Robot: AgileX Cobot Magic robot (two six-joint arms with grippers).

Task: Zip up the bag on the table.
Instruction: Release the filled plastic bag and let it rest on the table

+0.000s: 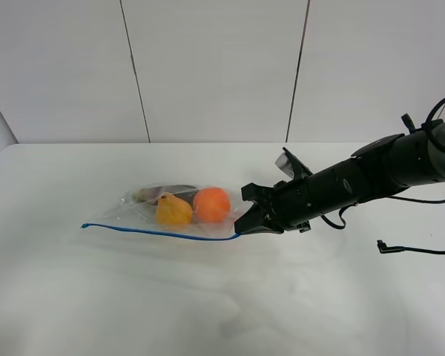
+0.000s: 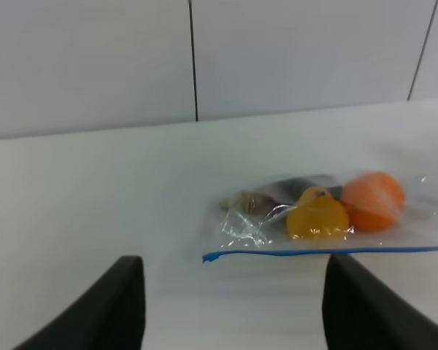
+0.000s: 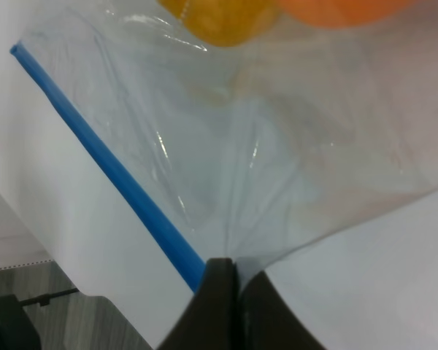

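The clear bag lies flat on the white table, with an orange item, a yellow item and a dark item inside. Its blue seal strip runs along the near edge. My right gripper is shut on the bag's right corner at the end of the strip; the right wrist view shows the gripper pinching the plastic beside the strip. My left gripper is open and empty, short of the bag, and out of the exterior view.
A black cable lies on the table at the far right, near the right arm. A white panelled wall stands behind the table's far edge.
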